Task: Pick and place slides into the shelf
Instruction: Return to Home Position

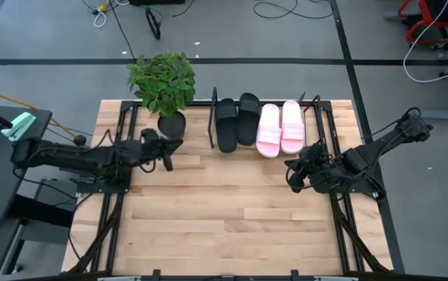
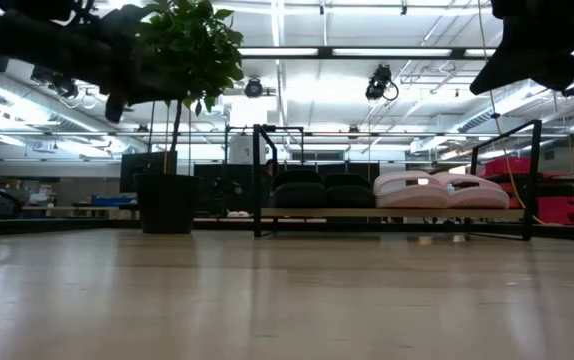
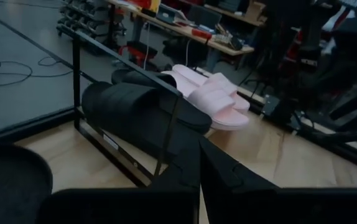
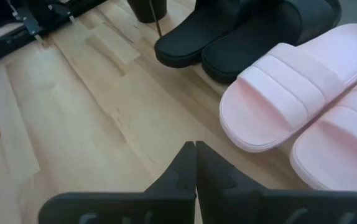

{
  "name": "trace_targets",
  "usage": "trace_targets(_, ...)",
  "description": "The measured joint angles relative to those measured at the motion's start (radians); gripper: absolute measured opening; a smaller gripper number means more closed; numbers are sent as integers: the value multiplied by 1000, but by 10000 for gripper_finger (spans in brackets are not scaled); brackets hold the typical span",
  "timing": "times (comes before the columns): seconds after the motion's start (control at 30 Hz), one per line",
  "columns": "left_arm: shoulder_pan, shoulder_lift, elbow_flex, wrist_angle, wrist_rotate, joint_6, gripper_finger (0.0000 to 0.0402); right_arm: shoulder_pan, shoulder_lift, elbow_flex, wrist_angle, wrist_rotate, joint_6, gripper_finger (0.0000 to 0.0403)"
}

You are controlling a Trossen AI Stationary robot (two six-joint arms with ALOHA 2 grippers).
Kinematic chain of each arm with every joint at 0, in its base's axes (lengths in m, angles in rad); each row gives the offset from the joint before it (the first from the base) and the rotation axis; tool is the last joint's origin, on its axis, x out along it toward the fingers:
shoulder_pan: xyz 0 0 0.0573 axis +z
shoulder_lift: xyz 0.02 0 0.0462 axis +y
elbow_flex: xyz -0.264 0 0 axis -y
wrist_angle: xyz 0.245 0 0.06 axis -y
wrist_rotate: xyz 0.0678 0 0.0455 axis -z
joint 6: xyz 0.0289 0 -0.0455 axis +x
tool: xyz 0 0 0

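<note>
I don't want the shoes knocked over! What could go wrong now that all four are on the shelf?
The left hand, shut, sits right beside the plant pot, so a clumsy move back could tip it. The right hand, also shut, sits near the toes of the pink shoes at the front of the shelf. A wide swing might nudge them off.
</note>
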Motion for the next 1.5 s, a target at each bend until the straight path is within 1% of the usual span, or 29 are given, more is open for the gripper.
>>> trace_targets(0.2,-4,-101,-81,26,-4,-44,11,0,0,0,0,-1,30,4)
trace_targets(0.3,-18,-146,-115,59,-5,-45,4,0,0,0,0,-12,31,3)
trace_targets(0.47,-40,-219,-173,97,-13,-47,11,0,0,0,0,-27,38,3)
trace_targets(0.6,-42,-294,-239,99,-32,-103,4,0,0,0,0,-27,60,3)
trace_targets(0.7,-42,-352,-271,103,-33,-122,9,0,0,0,0,-27,74,2)
trace_targets(0.9,-42,-474,-279,106,-33,-71,4,0,0,0,0,-27,75,3)
trace_targets(1.0,-45,-536,-279,89,-33,-43,9,0,0,0,0,-26,82,2)
trace_targets(1.17,-66,-617,-279,-21,-31,-45,4,0,0,0,0,-26,83,3)
trace_targets(1.27,-93,-650,-287,-95,-25,-82,7,0,0,0,0,-26,83,2)
trace_targets(1.37,-125,-661,-287,-122,-10,-86,8,0,0,0,0,-26,83,2)
trace_targets(1.5,-173,-662,-288,-118,60,-64,5,0,0,0,0,-23,82,2)
